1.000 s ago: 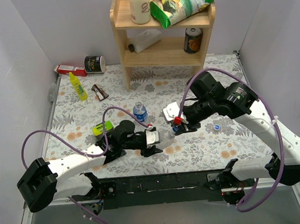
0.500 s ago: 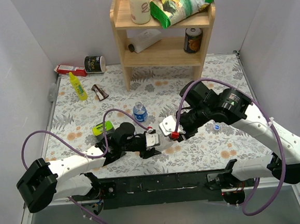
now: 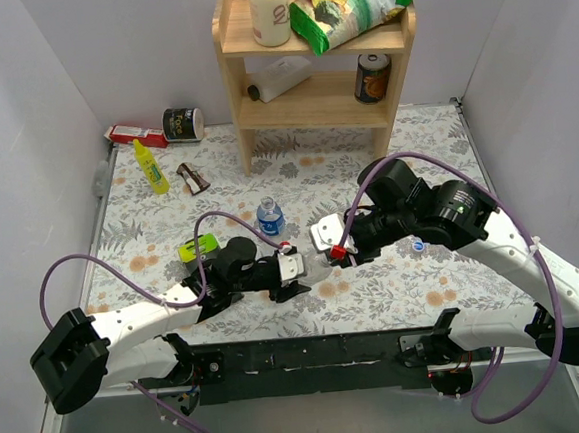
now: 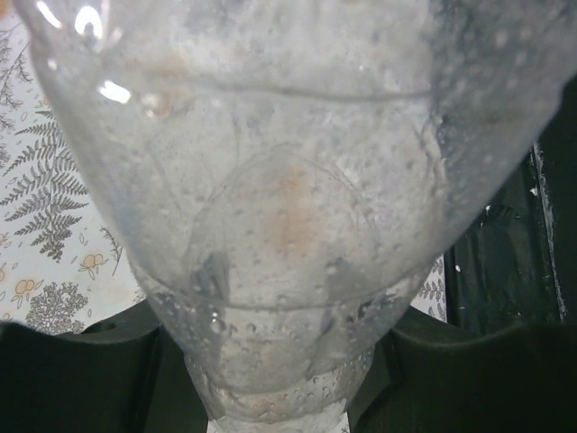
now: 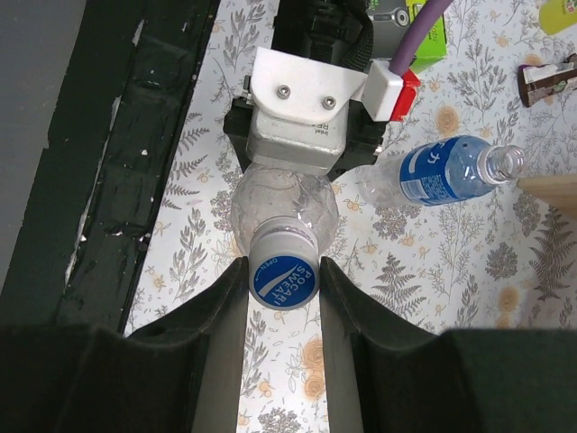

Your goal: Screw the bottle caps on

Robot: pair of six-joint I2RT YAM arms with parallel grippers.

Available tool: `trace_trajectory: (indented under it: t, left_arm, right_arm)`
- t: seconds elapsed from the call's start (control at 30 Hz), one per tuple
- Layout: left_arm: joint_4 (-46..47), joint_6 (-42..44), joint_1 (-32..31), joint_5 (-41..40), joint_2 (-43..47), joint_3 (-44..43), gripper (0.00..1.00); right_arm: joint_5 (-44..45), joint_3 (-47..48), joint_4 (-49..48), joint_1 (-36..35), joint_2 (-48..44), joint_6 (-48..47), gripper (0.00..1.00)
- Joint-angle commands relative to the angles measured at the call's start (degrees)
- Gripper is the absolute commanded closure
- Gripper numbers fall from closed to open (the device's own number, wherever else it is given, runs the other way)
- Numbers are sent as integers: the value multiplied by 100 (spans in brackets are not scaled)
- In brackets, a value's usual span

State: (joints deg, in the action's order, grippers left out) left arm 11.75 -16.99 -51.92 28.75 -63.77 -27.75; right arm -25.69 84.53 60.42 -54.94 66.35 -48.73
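The plain clear bottle (image 5: 284, 206) is held tilted between the two arms and fills the left wrist view (image 4: 288, 180). My left gripper (image 3: 292, 272) is shut on its lower body, with black fingers (image 4: 491, 374) on either side. A blue cap (image 5: 283, 280) sits on the bottle's neck, and my right gripper (image 5: 283, 287) is shut on that cap. The blue-labelled bottle (image 3: 271, 218) stands behind them with its neck open; in the right wrist view it is at the right (image 5: 446, 171). A second blue cap (image 3: 418, 246) lies on the cloth beside the right arm.
A wooden shelf (image 3: 309, 85) with a white bottle, a snack bag and a can stands at the back. A yellow squeeze bottle (image 3: 150, 167), a tin (image 3: 183, 125), a red pack (image 3: 133, 135) and a green box (image 3: 199, 248) lie on the left. The dark table edge (image 5: 117, 180) is near.
My right wrist has rolled and shifted slightly left while staying on the cap. The left arm and the plain bottle have barely moved.
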Motion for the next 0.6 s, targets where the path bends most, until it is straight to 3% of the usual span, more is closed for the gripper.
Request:
trace_trajectory:
  t: [0.0, 0.37, 0.57]
  left_arm:
    - [662, 29, 33, -54, 321, -46, 100]
    - [1259, 161, 33, -537, 409, 59, 100]
    - [1374, -84, 33, -511, 400, -55, 100]
  right_arm:
    - [-155, -103, 119, 80, -25, 303, 82]
    - [-393, -402, 110, 106, -16, 303, 82]
    - [301, -701, -434, 106, -210, -145, 82]
